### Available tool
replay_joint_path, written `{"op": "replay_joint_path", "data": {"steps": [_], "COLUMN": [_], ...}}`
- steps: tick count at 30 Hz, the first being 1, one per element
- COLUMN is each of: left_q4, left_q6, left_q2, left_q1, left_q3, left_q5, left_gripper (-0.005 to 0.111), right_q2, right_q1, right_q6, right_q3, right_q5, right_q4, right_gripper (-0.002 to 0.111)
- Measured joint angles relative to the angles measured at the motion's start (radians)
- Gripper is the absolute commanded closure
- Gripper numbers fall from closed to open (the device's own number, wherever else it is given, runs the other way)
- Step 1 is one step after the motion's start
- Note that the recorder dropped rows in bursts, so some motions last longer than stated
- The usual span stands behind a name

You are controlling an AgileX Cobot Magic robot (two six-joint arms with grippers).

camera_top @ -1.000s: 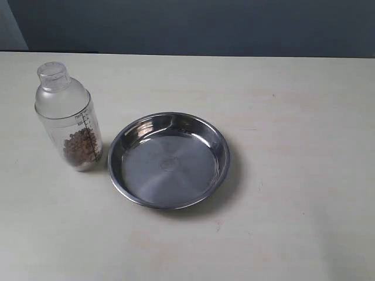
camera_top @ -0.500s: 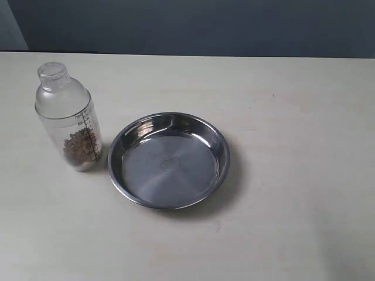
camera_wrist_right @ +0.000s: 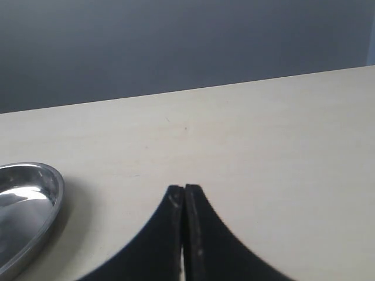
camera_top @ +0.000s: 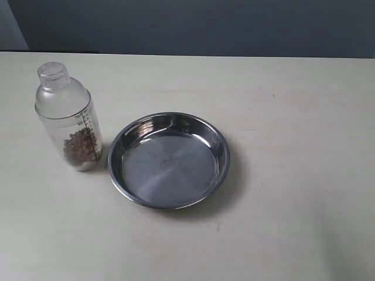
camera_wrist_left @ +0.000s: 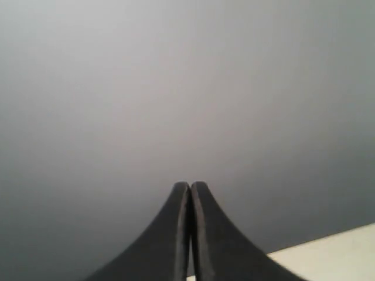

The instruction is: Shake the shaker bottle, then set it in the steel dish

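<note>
A pale cream table point(camera_top: 293, 105) is shown, matt and lightly speckled. Two things are carried on it. A clear bottle point(camera_top: 66, 117) is stood upright towards the left side of the exterior view. A shiny dish point(camera_top: 169, 161) is laid flat near the middle, just beside the bottle; whether the two touch cannot be told. The dish is empty.

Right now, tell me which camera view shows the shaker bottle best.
The exterior view: the shaker bottle stands whole and upright beside the steel dish. Neither wrist view shows it at all.
</note>
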Motion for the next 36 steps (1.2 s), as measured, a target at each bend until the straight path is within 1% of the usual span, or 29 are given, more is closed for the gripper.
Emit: {"op": "replay_joint_path", "data": {"steps": [1,3,6,8,9,11,16,21,27,32,33,34,35,36], "left_q4": [-0.019,-0.108,-0.268,-0.336,-0.358,-0.379,-0.383,-0.361,-0.272,-0.28,-0.28,-0.273,-0.271,-0.271], "left_q6": [0.038,0.124,0.191,0.236,0.268,0.308,0.327,0.292,0.243,0.239,0.239,0.239,0.239,0.239], "left_q2": [0.004,0.023,0.069,0.093,0.102,0.127,0.218,0.229,0.23,0.23,0.23,0.23,0.23,0.23], "left_q1": [0.0,0.0,0.0,0.0,0.0,0.0,0.0,0.0,0.0,0.0,0.0,0.0,0.0,0.0], "left_q3": [0.024,0.101,0.227,0.292,0.314,0.346,0.412,0.414,0.414,0.414,0.416,0.416,0.416,0.416], "left_q5": [-0.011,-0.077,-0.289,-0.386,-0.402,-0.396,-0.412,-0.447,-0.491,-0.499,-0.505,-0.544,-0.571,-0.62], "left_gripper": [0.106,0.106,0.106,0.106,0.106,0.106,0.106,0.106,0.106,0.105,0.096,0.088,0.064,0.051], "right_q2": [0.0,0.0,0.0,0.0,0.0,0.0,0.0,0.0,0.0,0.0,0.0,0.0,0.0,0.0], "right_q1": [0.0,0.0,0.0,0.0,0.0,0.0,0.0,0.0,0.0,0.0,0.0,0.0,0.0,0.0], "right_q6": [0.0,0.0,0.0,0.0,0.0,0.0,0.0,0.0,0.0,0.0,0.0,0.0,0.0,0.0], "right_q3": [0.0,0.0,0.0,0.0,0.0,0.0,0.0,0.0,0.0,0.0,0.0,0.0,0.0,0.0], "right_q5": [0.0,0.0,0.0,0.0,0.0,0.0,0.0,0.0,0.0,0.0,0.0,0.0,0.0,0.0], "right_q4": [0.0,0.0,0.0,0.0,0.0,0.0,0.0,0.0,0.0,0.0,0.0,0.0,0.0,0.0], "right_gripper": [0.109,0.109,0.109,0.109,0.109,0.109,0.109,0.109,0.109,0.109,0.109,0.109,0.109,0.109]}}
